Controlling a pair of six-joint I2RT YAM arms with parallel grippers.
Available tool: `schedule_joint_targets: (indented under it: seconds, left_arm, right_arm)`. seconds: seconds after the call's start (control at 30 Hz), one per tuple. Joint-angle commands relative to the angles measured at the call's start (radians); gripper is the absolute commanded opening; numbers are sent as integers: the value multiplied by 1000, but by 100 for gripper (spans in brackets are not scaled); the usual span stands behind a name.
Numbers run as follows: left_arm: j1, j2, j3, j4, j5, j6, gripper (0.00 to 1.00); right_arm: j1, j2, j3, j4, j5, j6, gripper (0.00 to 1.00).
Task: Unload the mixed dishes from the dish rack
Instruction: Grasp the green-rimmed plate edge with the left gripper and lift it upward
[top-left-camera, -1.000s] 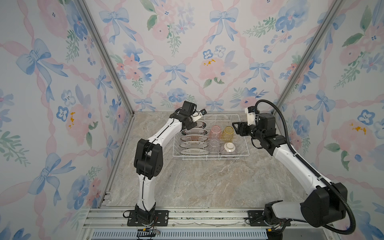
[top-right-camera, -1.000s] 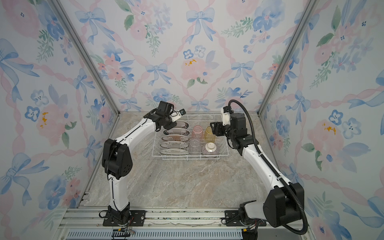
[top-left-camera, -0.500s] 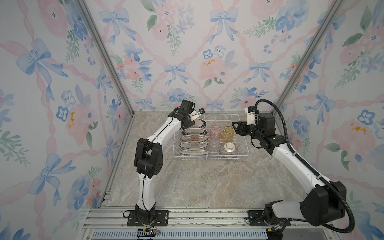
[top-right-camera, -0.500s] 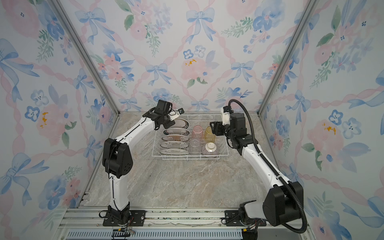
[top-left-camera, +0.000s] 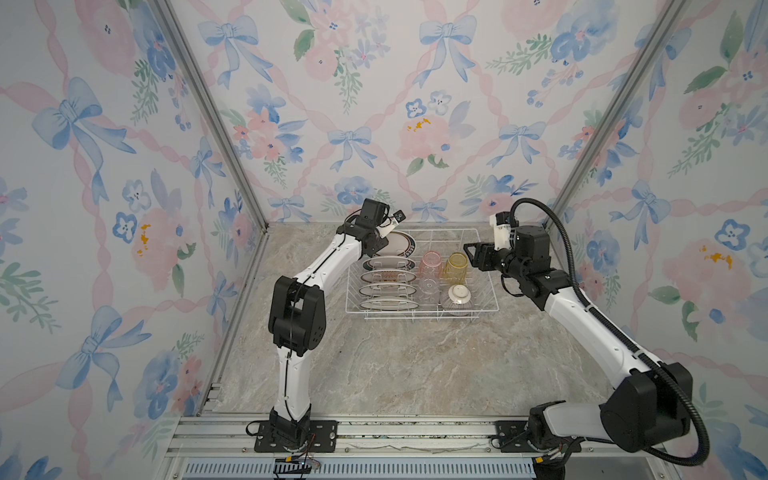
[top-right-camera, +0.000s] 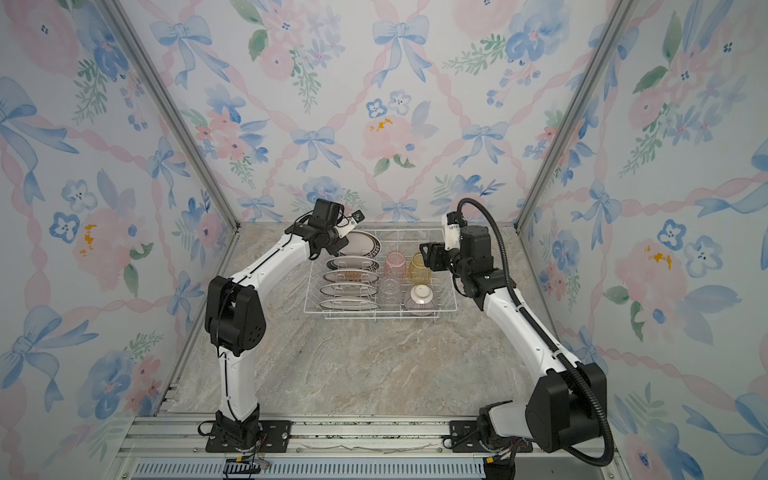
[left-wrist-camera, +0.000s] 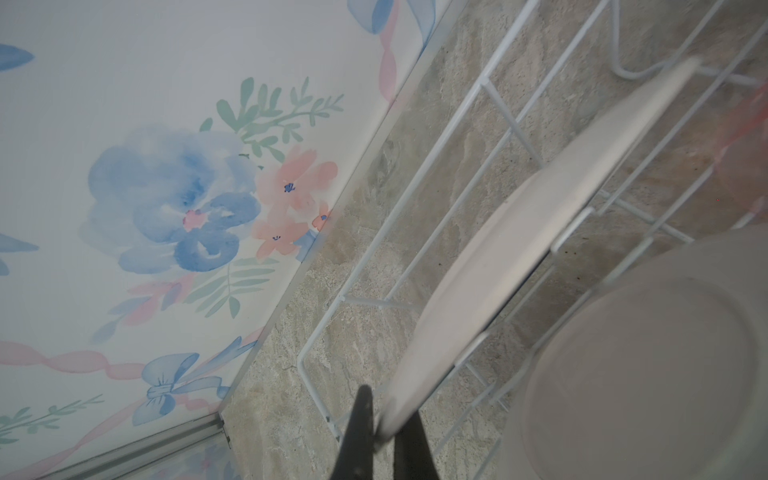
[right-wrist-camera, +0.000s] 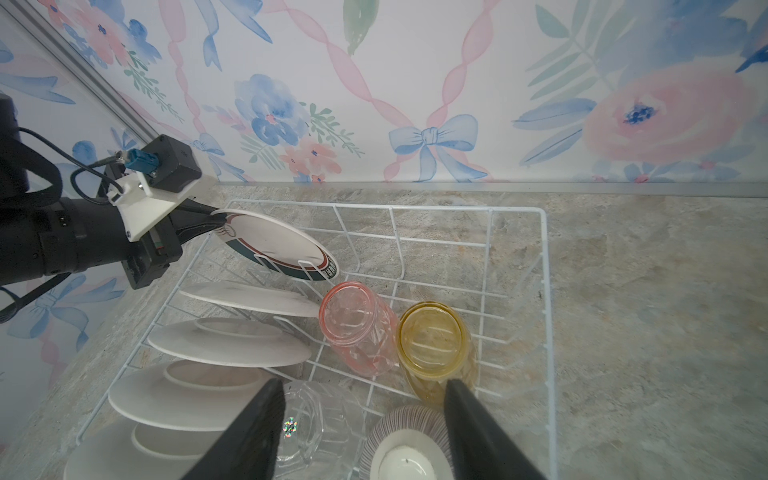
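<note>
Right wrist: see left tool (right-wrist-camera: 214, 220) pinched shut on top rim of back plate (right-wrist-camera: 274, 245), edge-on because only the rim clears the dividers (right-wrist-camera: 305, 269). Looks tilted, lower edge down among wires of dish rack (right-wrist-camera: 544, 291), so not lifted out yet. See right tool (right-wrist-camera: 363, 384) spread wide, empty, poised near yellow tumbler (right-wrist-camera: 432, 336) and pink tumbler (right-wrist-camera: 353, 320), probably pre-opened to glass width. Count four other plates (right-wrist-camera: 228, 345) slotted on edge, clear tumbler (right-wrist-camera: 316, 419) and upturned striped bowl (right-wrist-camera: 395, 417) alongside. Find every dish inside the rack, none on bench (right-wrist-camera: 644, 311). Expect straight pull upward.
</note>
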Motion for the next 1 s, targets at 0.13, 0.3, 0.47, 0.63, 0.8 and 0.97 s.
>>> schedule_joint_targets:
  seconds: [0.13,0.3,0.47,0.63,0.8,0.97]
  left_arm:
    - [21,-101,8,70,61,-193,0]
    - [42,-122,18,69,115,-242,0]
    - [55,-154,18,68,139,-271,0]
    - [80,-179,12,68,208,-312,0]
    - [84,-161,-6,68,218,-299,0]
    - [87,-138,-28,69,188,-289,0]
  right_arm:
    - [22,-6,-11,23,-25,18,63]
    - [23,-6,-11,18,-36,10,62]
    - [24,1,-13,30,-55,12,61]
    - [24,18,-15,51,-79,27,60]
    - [25,26,-15,58,-83,34,60]
    - [26,30,-15,55,-82,35,60]
